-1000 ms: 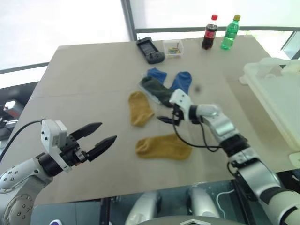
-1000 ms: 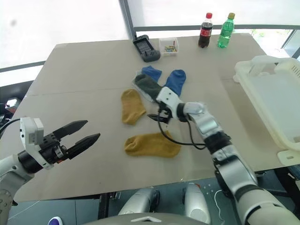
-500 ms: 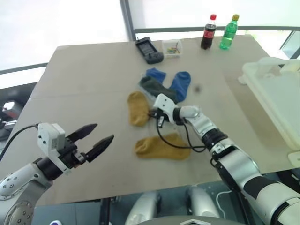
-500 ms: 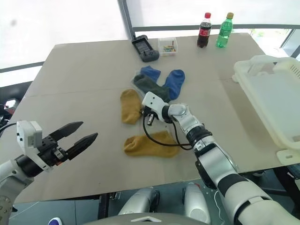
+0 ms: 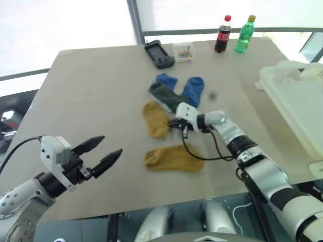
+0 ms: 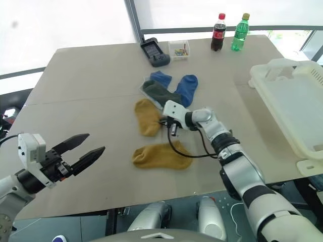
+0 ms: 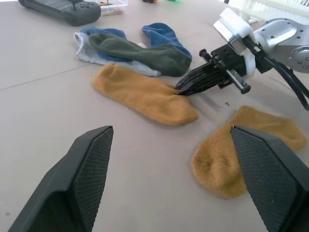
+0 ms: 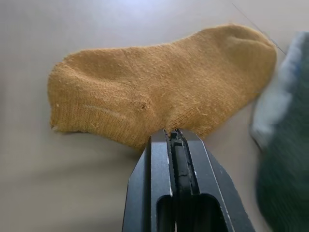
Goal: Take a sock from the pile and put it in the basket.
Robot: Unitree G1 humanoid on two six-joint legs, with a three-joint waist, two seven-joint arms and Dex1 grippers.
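right gripper (image 6: 165,122) is pinched on the edge of the mustard-yellow ankle sock (image 6: 147,116), whose long axis runs 12-to-6; the big translucent whitish plastic basket (image 6: 282,108) sits way off at 3 o'clock; left gripper (image 6: 83,151) is spread, idle

Broad beige desk (image 5: 91,80). Mustard sock (image 5: 156,119) lying flat at the right gripper (image 5: 175,123) tips; second mustard sock (image 5: 173,158) nearer, below that gripper. Beyond it, dark green sock (image 5: 168,96) over two blue socks (image 5: 195,89). Farther back: black handheld device (image 5: 158,53), small clear box (image 5: 183,51), cola bottle (image 5: 221,35), green bottle (image 5: 244,35).
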